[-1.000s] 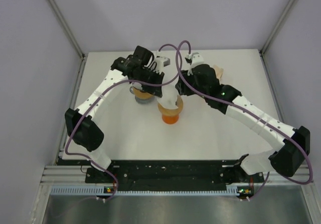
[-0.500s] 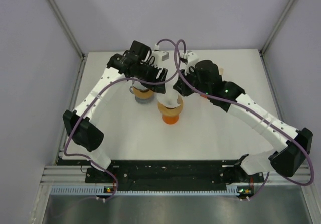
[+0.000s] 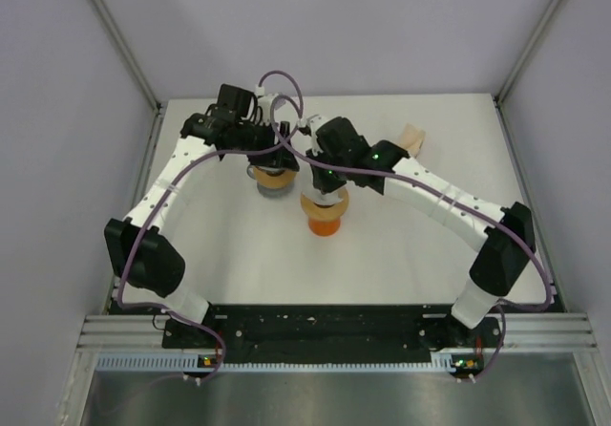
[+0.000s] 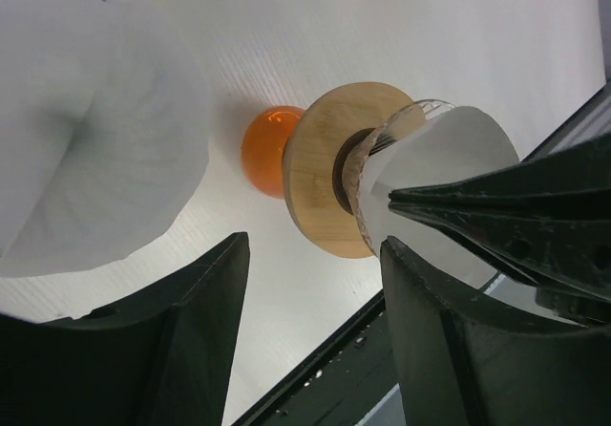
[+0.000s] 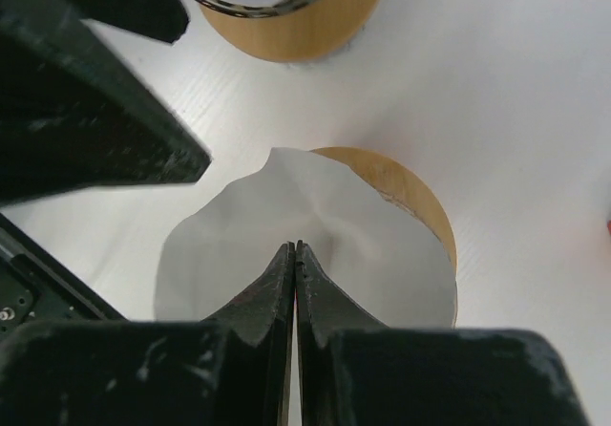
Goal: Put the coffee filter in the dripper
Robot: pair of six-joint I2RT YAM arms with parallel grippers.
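Right fingers point(image 5: 272, 302) pressed together, tips poked into coffee filter point(image 5: 229, 244) (paper crumpled, rim uneven), already inside dripper point(image 5: 412, 195). Left fingers point(image 4: 191, 340) spread, empty. Remaining, likely: seat flat, withdraw.

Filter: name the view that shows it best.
Right wrist: it looks down into the filter, spread open in the dripper, the shut right gripper at its centre. Left wrist shows it side-on, partly behind that gripper. Top external: the right arm hides most of it.
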